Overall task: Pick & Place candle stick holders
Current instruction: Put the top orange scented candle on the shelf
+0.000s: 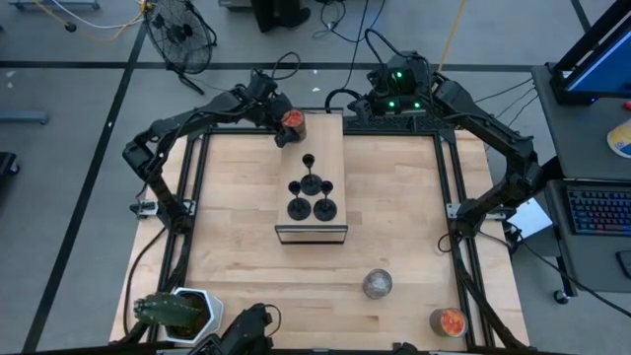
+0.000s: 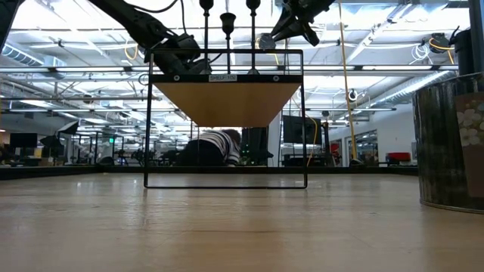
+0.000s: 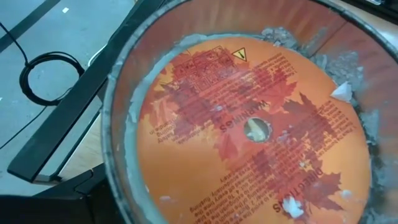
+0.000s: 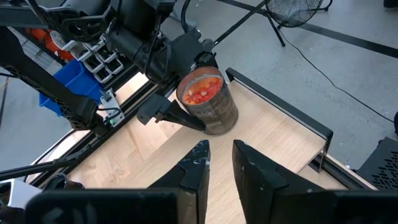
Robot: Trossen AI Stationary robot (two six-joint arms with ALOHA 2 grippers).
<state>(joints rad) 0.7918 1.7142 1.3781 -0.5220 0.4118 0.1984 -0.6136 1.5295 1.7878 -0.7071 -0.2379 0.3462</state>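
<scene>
A potted cactus [image 1: 170, 312] in a white pot stands at the counter's [image 1: 237, 247] near left corner. At the far edge, left of centre, the left gripper [image 1: 280, 126] has its fingers spread wide around a glass jar with orange contents [image 1: 293, 122], which sits on the far left corner of a raised wooden shelf [image 1: 320, 219]. In the right wrist view one dark finger [image 4: 177, 117] of that gripper lies against the jar's side; whether the jar is lifted off the shelf I cannot tell. In the left wrist view the jar's orange label fills the picture.

The three candle stick holders [image 1: 311, 196] stand upright on the middle of the shelf, close together: one nearer the far end and two at the front with their round bases just beside each other. In the low view their thin stems rise above the shelf's black wire frame.

The right gripper [image 1: 347, 110] hovers just beyond the shelf's far right corner, fingers nearly pressed together with a narrow gap and nothing between them.

Toward the near right corner of the counter stand a round silvery jar [image 1: 377, 284] and, closer to the corner, a second glass jar with orange contents [image 1: 447, 321], apart from each other.
</scene>
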